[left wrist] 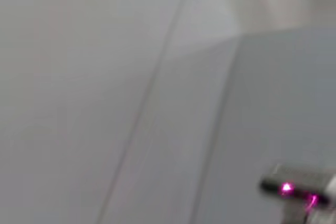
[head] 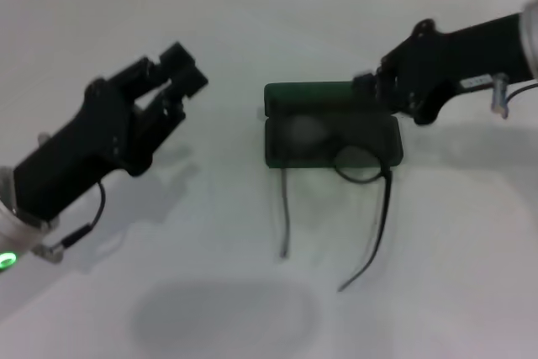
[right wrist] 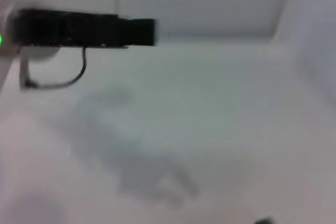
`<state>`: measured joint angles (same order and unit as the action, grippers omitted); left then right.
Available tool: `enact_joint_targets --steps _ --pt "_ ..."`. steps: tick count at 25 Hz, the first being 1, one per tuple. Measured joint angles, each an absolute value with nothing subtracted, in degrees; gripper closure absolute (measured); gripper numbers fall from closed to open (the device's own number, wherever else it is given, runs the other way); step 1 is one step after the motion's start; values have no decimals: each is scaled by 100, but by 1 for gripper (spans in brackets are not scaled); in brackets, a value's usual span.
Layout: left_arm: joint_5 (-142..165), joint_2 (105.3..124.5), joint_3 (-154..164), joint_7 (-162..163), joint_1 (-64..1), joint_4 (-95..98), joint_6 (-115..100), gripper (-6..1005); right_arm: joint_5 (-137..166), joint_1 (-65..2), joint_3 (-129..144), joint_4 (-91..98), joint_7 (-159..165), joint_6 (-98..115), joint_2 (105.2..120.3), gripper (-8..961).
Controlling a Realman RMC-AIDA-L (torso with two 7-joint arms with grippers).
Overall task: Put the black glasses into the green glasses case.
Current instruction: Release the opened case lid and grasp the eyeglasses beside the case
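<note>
A: Where was the case?

B: On the white bench, a little right of the middle in the head view. It was dark green and lay open — the lid stood at the far side, the tray toward the robot.

A: And the glasses?

B: Front part in the tray, over its near right portion, one lens rim showing at the near edge. Both temple arms stuck out over the near rim and trailed across the bench toward the robot, spread apart, the right one longer and bent at its tip.

A: The right claw?

B: It reached in from the right and sat at the case's far right corner, by the lid. Its tips were hidden against the dark body, but they were nearly together, most likely on something thin; I could not tell whether they touched the lid.

A: The left claw?

B: Well to the left of the case, above the bench, gripping nothing — its fingers stood apart with a gap between them. The right wrist view caught it too, as a dark bar over the bench.

A: Anything from the left wrist view?

B: Only pale surface and a small pink light near one corner.
</note>
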<state>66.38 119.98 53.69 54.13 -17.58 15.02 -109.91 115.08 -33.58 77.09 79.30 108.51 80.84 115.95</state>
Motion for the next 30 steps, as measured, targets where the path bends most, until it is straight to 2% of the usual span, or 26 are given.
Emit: enact_joint_targets --steps 4,7,9,14,18,23,30 --pt "6392 11997 5380 5472 -2106 1481 -11490 654 10227 -2726 7692 7756 10334 7510 11609 932" --pt "6375 12005 5388 5516 -2315 1466 -11618 788 9679 -2532 7694 7559 10143 7371 11603 950" --pt "6398 12007 5392 5527 -2384 1447 -11621 877 9559 -2483 7708 7519 10089 7366 11597 941" --pt "6444 11987 5388 5512 -2348 1438 -11564 933 9725 -2652 7703 7615 10342 7558 11546 919" --pt "6430 11984 5368 5430 -2235 1431 -11416 967 10735 -3228 7676 7567 10900 7785 11505 902" --pt "6368 11941 5316 5384 -1891 1512 -11335 965 12054 -4476 7847 6693 11218 8097 11579 880" --pt "6409 11785 5265 5140 -1421 1552 -11259 963 12499 -6203 8198 5196 11286 7944 11601 620"
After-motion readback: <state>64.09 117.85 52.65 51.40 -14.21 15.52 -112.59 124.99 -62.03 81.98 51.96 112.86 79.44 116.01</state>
